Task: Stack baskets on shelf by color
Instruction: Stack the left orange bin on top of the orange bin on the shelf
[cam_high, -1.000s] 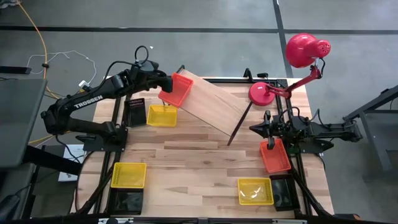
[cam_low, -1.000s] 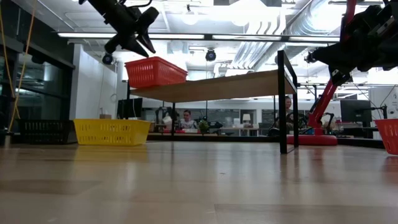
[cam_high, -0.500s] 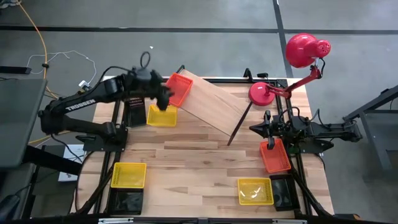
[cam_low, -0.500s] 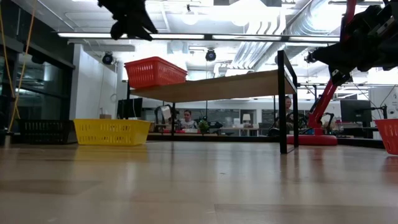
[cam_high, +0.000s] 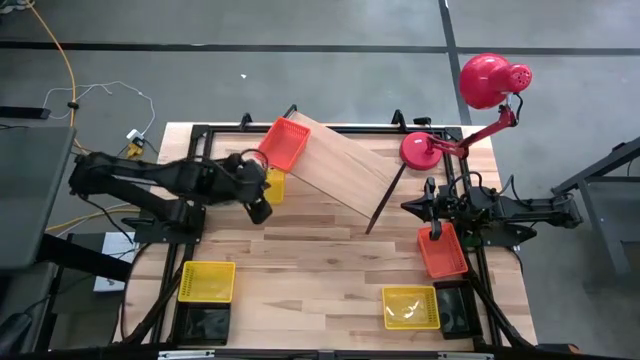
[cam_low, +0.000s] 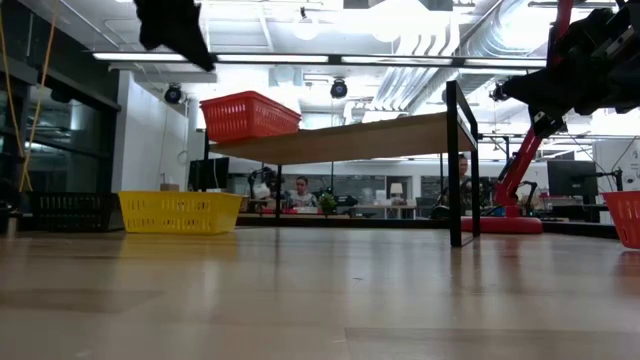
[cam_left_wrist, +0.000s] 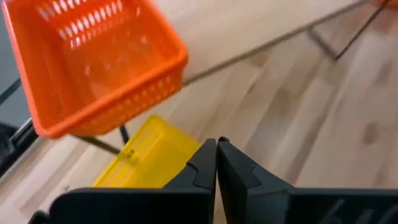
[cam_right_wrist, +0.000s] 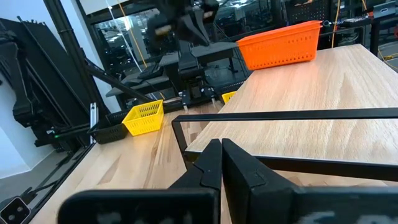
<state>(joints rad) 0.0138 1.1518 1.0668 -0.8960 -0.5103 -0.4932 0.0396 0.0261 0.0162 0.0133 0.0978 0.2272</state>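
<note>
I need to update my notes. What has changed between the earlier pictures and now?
The left gripper drew back from the orange basket on the shelf, moved toward the table's front, and closed empty. The basket stayed on the shelf's end. The right gripper and the other baskets did not move.

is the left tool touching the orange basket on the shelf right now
Apart. In the left wrist view the left tool, shut, hangs clear of the orange basket, with the yellow basket between them; the high view shows it off the shelf.
</note>
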